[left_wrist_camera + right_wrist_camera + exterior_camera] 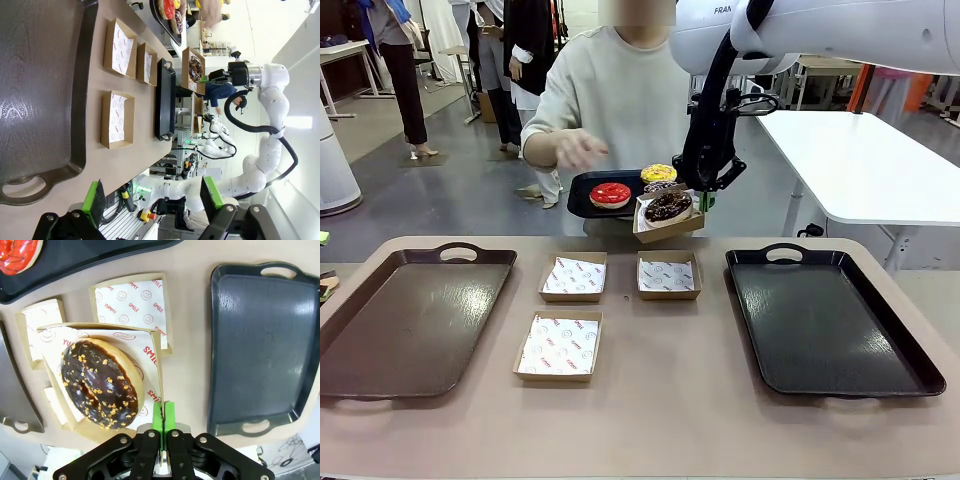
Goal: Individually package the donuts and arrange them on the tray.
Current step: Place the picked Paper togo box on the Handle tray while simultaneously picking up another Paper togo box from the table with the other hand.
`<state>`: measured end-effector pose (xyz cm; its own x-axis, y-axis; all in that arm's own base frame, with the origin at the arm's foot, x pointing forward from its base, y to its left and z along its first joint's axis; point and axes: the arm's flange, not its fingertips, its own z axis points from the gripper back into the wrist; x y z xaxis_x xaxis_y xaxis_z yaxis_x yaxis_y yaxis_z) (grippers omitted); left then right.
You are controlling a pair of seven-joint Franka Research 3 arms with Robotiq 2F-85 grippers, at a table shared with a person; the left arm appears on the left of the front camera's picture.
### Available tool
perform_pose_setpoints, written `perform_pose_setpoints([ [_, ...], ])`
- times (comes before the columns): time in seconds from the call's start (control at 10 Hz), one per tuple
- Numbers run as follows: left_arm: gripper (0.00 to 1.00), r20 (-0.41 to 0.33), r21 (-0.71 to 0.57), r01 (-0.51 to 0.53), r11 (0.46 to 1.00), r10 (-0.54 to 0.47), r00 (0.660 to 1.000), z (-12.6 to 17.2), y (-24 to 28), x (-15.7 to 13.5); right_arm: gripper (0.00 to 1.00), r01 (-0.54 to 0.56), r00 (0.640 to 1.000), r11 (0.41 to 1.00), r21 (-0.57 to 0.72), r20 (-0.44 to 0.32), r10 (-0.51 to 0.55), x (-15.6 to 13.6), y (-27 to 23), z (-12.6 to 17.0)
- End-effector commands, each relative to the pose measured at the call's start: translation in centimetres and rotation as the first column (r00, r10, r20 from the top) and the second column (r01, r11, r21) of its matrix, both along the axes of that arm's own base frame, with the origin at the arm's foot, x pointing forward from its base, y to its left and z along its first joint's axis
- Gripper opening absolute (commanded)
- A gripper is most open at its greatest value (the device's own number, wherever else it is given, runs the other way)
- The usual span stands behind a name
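Pinching one wall of a paper-lined cardboard box [670,232] with the right pincer [163,410], pads pressed together on the cardboard edge. Carrying the chocolate donut [668,207] with its pale sprinkles inside that box, lifted clear of the surface [670,420] and tilted slightly, over the far edge. Hanging just beside a black serving tray [582,195] held up by the person at the far side, with one hand [578,150] raised above it. Showing on that held tray the red donut [610,194] toward the left, the yellow donut [658,173] behind, and the dark purple donut [661,186], partly hidden behind the lifted box. Leaving three empty lined boxes [573,276] lying on the surface: two side by side in the far row, one nearer, in front of the left one. Flanked by a brown tray [410,320] at the left and a black handled tray [825,320] at the right, each flat on the surface. Holding the left pincer [152,195] spread wide, green fingers [95,197] well apart, above the surface near the brown tray's near handle.
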<state>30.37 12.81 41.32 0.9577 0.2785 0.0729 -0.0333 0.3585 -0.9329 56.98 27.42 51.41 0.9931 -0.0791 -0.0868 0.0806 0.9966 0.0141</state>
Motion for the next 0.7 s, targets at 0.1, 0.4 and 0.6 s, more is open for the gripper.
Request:
perform_pose_setpoints([
  [0.1, 1.00, 0.004, -0.011, -0.010, 1.000, 0.010, 1.000, 0.1, 0.1, 0.1, 0.00, 0.002, 1.000, 1.000, 0.006, 0.007, -0.003, -0.3, -0.2, 0.0],
  [0.4, 1.00, -0.011, 0.051, 0.027, 0.998, -0.026, 1.000, 1.0, -0.9, -0.1, 0.01, -0.124, 0.992, 0.990, 0.063, -0.013, 0.125, -1.6, -2.3, 1.4],
  [0.6, 1.00, -0.066, 0.185, 0.076, 0.980, -0.065, 0.996, 4.1, -3.4, 2.6, 0.01, -0.103, 0.995, 0.989, 0.110, -0.005, 0.104, -4.3, -8.0, 3.3],
])
